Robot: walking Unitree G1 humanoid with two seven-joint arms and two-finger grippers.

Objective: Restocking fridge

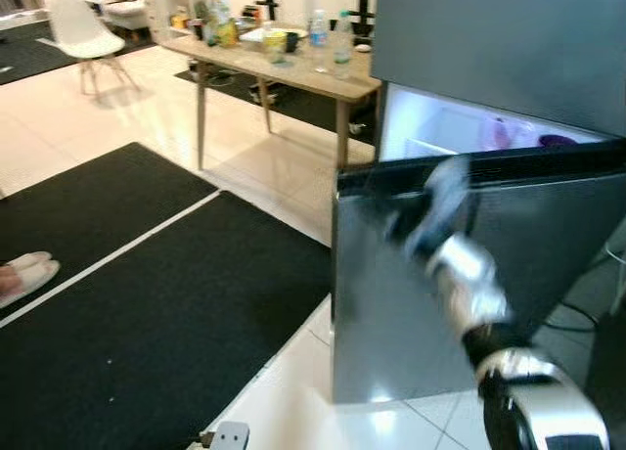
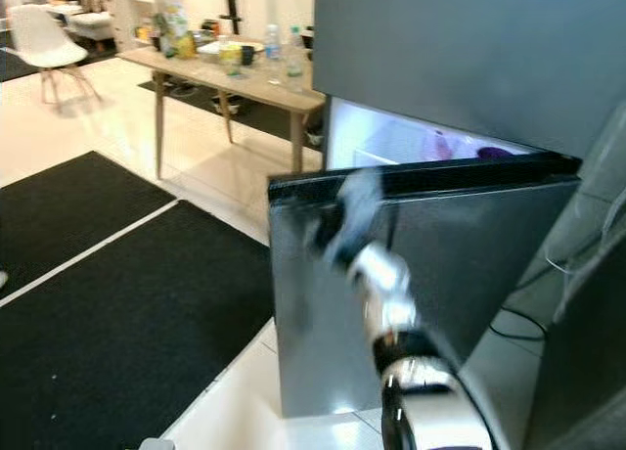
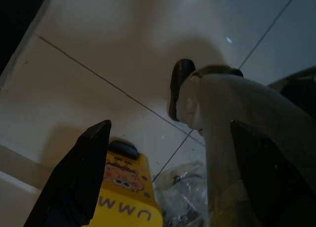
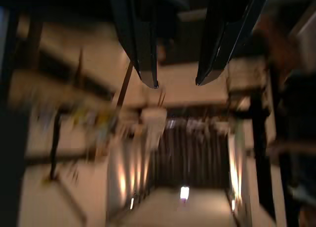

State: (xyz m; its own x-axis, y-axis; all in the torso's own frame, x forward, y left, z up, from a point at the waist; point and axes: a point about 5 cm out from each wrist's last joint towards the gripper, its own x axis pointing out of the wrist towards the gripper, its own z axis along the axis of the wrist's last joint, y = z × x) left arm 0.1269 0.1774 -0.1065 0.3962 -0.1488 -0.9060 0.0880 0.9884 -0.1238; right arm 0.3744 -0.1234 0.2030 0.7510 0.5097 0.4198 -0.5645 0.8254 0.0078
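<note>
The grey fridge [image 1: 509, 49] stands at the right with its lower door [image 1: 411, 313] swung out toward me, and the lit interior [image 1: 460, 127] shows behind it. My right arm reaches up to the door's top edge, blurred by motion. Its right gripper [image 1: 411, 225] is at that dark edge. In the right wrist view its two fingers [image 4: 140, 44] stand apart with nothing between them. My left gripper [image 3: 170, 128] hangs open low over the tiled floor. A yellow carton [image 3: 126, 192] with a cartoon print and a clear plastic bag [image 3: 185, 197] lie below it.
A wooden table [image 1: 293, 68] with bottles and food stands behind the fridge door. A white chair [image 1: 83, 29] is at the far left. Black mats [image 1: 147, 303] cover the floor at left, with slippers [image 1: 24, 274] at the edge. Cables [image 1: 577, 318] lie right of the fridge.
</note>
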